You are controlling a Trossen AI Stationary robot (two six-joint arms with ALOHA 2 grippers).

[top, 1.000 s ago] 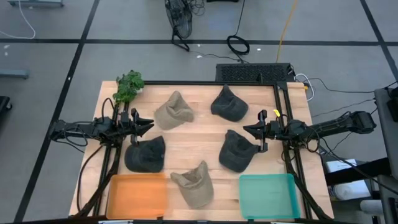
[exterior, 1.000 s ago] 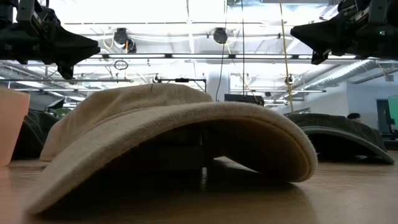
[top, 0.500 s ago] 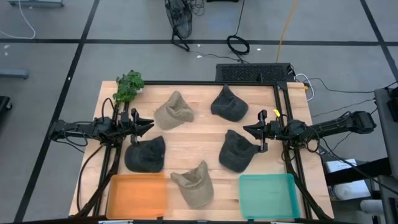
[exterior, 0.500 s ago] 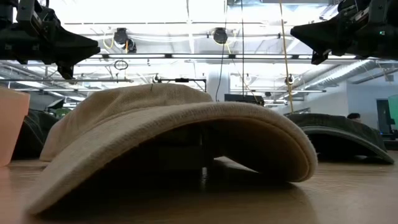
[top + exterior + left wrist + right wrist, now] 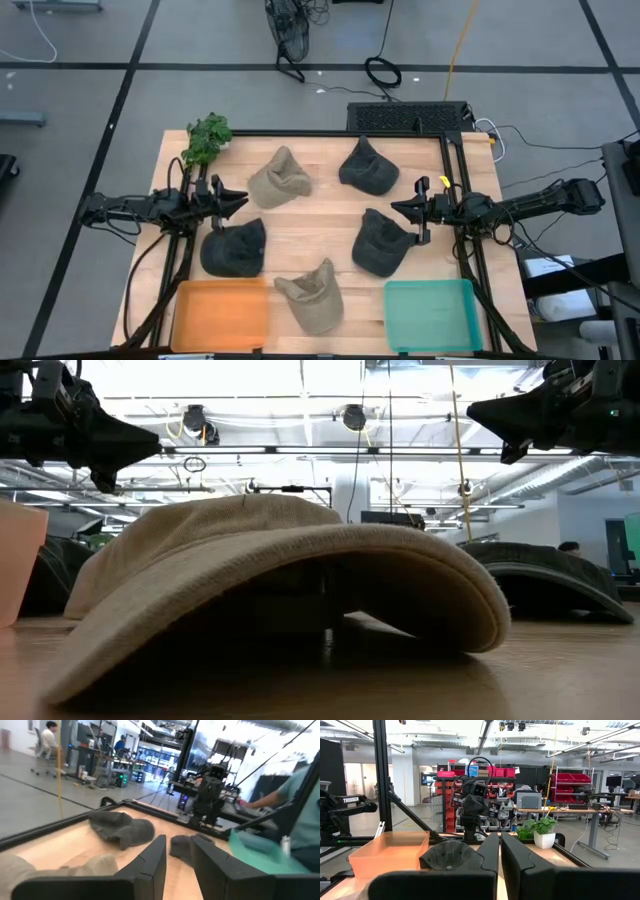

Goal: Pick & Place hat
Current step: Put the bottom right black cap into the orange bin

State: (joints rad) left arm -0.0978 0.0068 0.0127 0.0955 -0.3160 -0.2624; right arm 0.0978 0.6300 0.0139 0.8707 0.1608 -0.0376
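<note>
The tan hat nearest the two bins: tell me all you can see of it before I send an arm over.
The tan hat is a soft cap of ribbed, corduroy-like beige cloth, lying crumpled on the wooden table near its front edge, between the orange bin and the teal bin. From the low view its brim arches up off the wood, dark beneath. Nothing else touches it; both arms hang well away.

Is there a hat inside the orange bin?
No, the orange bin holds nothing; the nearest tan hat lies beside it on the table.
</note>
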